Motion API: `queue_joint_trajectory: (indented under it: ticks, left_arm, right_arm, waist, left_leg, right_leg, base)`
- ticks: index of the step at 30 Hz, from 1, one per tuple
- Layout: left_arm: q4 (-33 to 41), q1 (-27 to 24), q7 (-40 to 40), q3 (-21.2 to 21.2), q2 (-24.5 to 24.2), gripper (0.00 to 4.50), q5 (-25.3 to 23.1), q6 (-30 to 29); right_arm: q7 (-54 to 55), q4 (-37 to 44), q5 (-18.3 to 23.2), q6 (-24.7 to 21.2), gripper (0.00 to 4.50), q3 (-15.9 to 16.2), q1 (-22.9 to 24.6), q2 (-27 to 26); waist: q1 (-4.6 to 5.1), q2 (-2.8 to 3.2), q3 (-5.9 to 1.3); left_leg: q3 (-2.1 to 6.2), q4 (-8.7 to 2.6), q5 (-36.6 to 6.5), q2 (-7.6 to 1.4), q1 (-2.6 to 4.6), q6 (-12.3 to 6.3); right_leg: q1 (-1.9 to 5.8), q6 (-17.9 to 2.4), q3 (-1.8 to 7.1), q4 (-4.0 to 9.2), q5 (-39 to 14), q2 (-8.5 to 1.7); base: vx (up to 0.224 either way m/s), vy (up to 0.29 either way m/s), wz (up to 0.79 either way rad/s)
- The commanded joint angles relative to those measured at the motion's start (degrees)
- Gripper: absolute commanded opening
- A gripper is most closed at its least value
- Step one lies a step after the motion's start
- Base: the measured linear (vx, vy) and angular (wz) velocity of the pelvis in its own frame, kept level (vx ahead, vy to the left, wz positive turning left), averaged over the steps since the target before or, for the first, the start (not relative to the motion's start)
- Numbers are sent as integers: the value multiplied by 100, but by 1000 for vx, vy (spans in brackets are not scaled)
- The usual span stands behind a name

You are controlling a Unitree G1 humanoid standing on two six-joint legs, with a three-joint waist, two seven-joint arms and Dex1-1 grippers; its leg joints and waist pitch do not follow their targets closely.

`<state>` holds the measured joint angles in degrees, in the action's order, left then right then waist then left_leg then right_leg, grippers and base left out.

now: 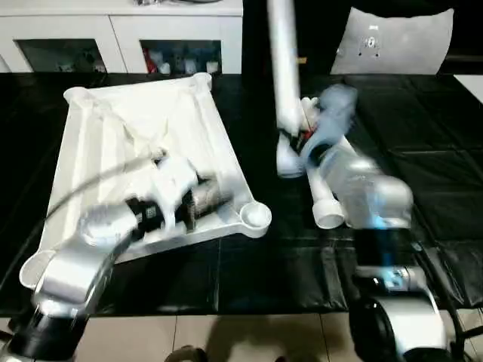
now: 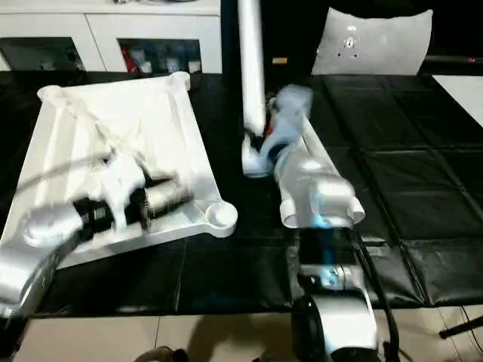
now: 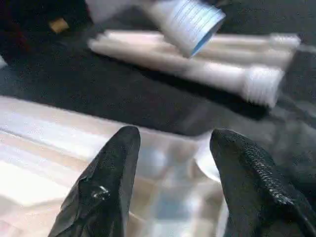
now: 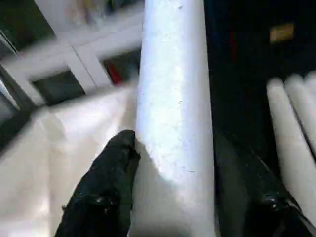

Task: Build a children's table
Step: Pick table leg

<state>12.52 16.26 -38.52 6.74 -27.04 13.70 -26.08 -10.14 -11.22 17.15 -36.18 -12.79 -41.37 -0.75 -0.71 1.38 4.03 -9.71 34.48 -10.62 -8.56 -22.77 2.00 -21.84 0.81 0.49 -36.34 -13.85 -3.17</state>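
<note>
Now the right gripper is pinching a leg, upright at top centre, threaded end down over the black mat. At left lies the table top, ribs up; the left gripper, fingers spread and empty, hovers by its near corner socket. Spare legs lie beside. Next, I reckon: swing that thread over the socket and twist.

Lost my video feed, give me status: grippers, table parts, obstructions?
Right gripper shut on one leg, held upright. Left gripper open over tabletop, near corner socket. Spare legs lying alongside; nothing blocking.
</note>
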Motion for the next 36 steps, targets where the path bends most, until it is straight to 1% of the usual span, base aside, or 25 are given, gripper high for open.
queue_joint_trajectory:
  ticks: [1,2,3,4,5,6,7,9,10,11,12,13,14,16,17,18,19,21,22,23,25,29,31,35,36]
  left_arm:
    - [0,117,83,-215,179,266,221,9]
    - [-3,263,118,-398,388,266,513,-68]
    - [-3,263,118,-398,388,266,513,-68]
    - [-17,336,122,-461,475,266,635,-99]
    - [-49,462,155,-547,597,266,800,-162]
    - [-71,528,174,-609,671,266,915,-219]
    - [-80,557,177,-644,700,266,980,-258]
    - [-134,699,202,-836,840,266,1313,-436]
    - [-137,713,203,-866,858,291,1363,-467]
    - [-163,807,214,-1046,959,297,1664,-646]
    - [-188,884,232,-1190,1038,297,1899,-786]
    - [-204,938,224,-1270,1081,313,2058,-862]
    - [-241,1014,260,-1342,1141,328,2188,-908]
    - [-268,1067,293,-1388,1181,339,2279,-955]
    - [-302,1156,328,-1457,1244,349,2451,-1075]
    - [-302,1195,315,-1477,1271,349,2557,-1154]
    - [-292,1255,317,-1488,1322,371,2727,-1288]
    - [-290,1378,340,-1504,1456,380,3081,-1568]
    - [-292,1421,367,-1528,1508,393,3189,-1673]
    - [-305,1467,392,-1538,1547,393,3261,-1760]
    - [-372,1616,446,-1496,1669,412,3355,-1865]
    - [-443,1729,500,-1503,1790,412,3487,-1896]
    - [-475,1816,511,-1508,1836,412,3668,-2032]
    - [-472,1777,517,-1393,1832,412,3622,-2135]
    - [-482,1764,523,-1360,1827,412,3597,-2165]
  right_arm:
    - [-255,316,235,258,191,-121,162,9]
    - [-519,526,445,330,191,-215,321,20]
    - [-519,526,445,330,191,-215,321,20]
    - [-667,648,605,281,191,-258,424,33]
    - [-965,913,935,118,191,-325,638,53]
    - [-1144,1047,1084,90,191,-324,792,85]
    - [-1241,1100,1139,95,191,-314,862,105]
    - [-1642,1314,1349,150,191,-276,1197,205]
    - [-1687,1329,1382,140,191,-278,1224,219]
    - [-1947,1410,1555,78,191,-284,1376,303]
    - [-2139,1470,1678,32,191,-279,1488,378]
    - [-2302,1513,1816,-52,191,-293,1556,429]
    - [-2464,1550,1924,-120,191,-297,1626,493]
    - [-2575,1581,2013,-174,191,-295,1675,541]
    - [-2763,1642,2147,-249,191,-264,1760,632]
    - [-2860,1671,2196,-272,191,-232,1800,680]
    - [-3028,1714,2280,-317,191,-179,1863,752]
    - [-3367,1764,2423,-406,191,-86,1962,872]
    - [-3455,1780,2478,-421,191,-50,1996,914]
    - [-3531,1790,2525,-433,191,-24,2017,945]
    - [-3735,1822,2681,-503,191,33,2075,1006]
    - [-3839,1830,2704,-516,191,93,2115,1020]
    - [-3922,1836,2747,-491,191,181,2154,1049]
    - [-3994,1896,2769,-466,191,281,2186,1063]
    - [-4004,1898,2768,-448,191,312,2185,1071]
  waist:
    - [-18,126,-443]
    - [-24,119,-448]
    - [-41,118,-447]
    - [-55,159,-457]
    - [-51,152,-460]
    - [-81,164,-467]
    - [-86,144,-463]
    - [-126,202,-480]
    - [-119,177,-471]
    - [-120,254,-485]
    - [-120,242,-469]
    - [-137,239,-483]
    - [-144,234,-482]
    - [-158,246,-481]
    - [-154,243,-469]
    - [-156,237,-465]
    - [-162,245,-464]
    - [-164,212,-464]
    - [-172,224,-466]
    - [-174,195,-465]
    - [-175,175,-461]
    - [-190,173,-457]
    - [-196,174,-464]
    - [-205,178,-471]
    - [-203,197,-476]
  left_leg:
    - [89,-335,-193,-322,187,44]
    - [88,-332,-175,-317,182,36]
    - [87,-334,-194,-329,197,22]
    - [102,-325,-178,-327,197,33]
    - [88,-329,-267,-319,198,10]
    - [104,-320,-249,-326,193,-26]
    - [96,-325,-224,-321,185,-51]
    - [103,-302,-261,-315,177,-81]
    - [100,-312,-305,-314,163,-109]
    - [108,-299,-316,-301,165,-78]
    - [98,-308,-457,-310,180,-70]
    - [102,-296,-460,-295,163,-97]
    - [101,-298,-467,-296,161,-129]
    - [104,-290,-473,-303,152,-206]
    - [100,-299,-552,-302,146,-218]
    - [102,-301,-588,-307,148,-215]
    - [99,-300,-613,-309,153,-205]
    - [93,-293,-631,-308,142,-211]
    - [98,-289,-625,-301,140,-215]
    - [96,-289,-629,-310,135,-227]
    - [96,-287,-623,-303,126,-258]
    - [104,-296,-658,-309,115,-244]
    - [106,-292,-621,-312,120,-252]
    - [112,-287,-543,-307,109,-289]
    - [110,-282,-505,-305,108,-296]
  right_leg:
    - [255,-1347,121,255,1430,-318]
    - [269,-1417,119,250,1508,-307]
    - [258,-1427,120,266,1501,-309]
    - [258,-1440,113,248,1507,-315]
    - [270,-1458,110,268,1464,-304]
    - [280,-1471,110,257,1488,-312]
    - [282,-1467,106,266,1493,-305]
    - [287,-1493,103,275,1383,-336]
    - [285,-1516,102,293,1259,-330]
    - [290,-1536,97,267,1202,-338]
    - [277,-1553,93,323,1008,-330]
    - [306,-1600,97,312,943,-334]
    - [296,-1602,96,326,874,-335]
    - [295,-1632,98,345,697,-354]
    - [275,-1612,89,361,371,-354]
    - [267,-1589,89,378,248,-353]
    - [263,-1572,91,381,162,-356]
    - [255,-1562,92,394,-17,-356]
    - [257,-1570,88,386,-51,-357]
    - [243,-1566,88,401,-102,-356]
    - [243,-1526,87,409,-222,-361]
    - [230,-1434,84,429,-488,-373]
    - [220,-1406,84,430,-471,-374]
    - [223,-1386,79,425,-378,-370]
    - [218,-1375,77,428,-324,-369]
  base:
    - [0,0,0]
    - [0,0,0]
    - [0,0,0]
    - [0,0,0]
    - [0,0,0]
    - [0,0,0]
    - [0,0,0]
    - [0,0,0]
    - [0,0,0]
    - [0,0,0]
    - [0,0,0]
    - [0,0,0]
    - [0,0,0]
    - [0,0,0]
    - [0,0,0]
    - [0,0,0]
    - [0,0,0]
    - [0,0,0]
    - [0,0,0]
    - [0,0,0]
    - [0,0,0]
    - [0,0,0]
    - [0,0,0]
    - [0,0,0]
    - [0,0,0]
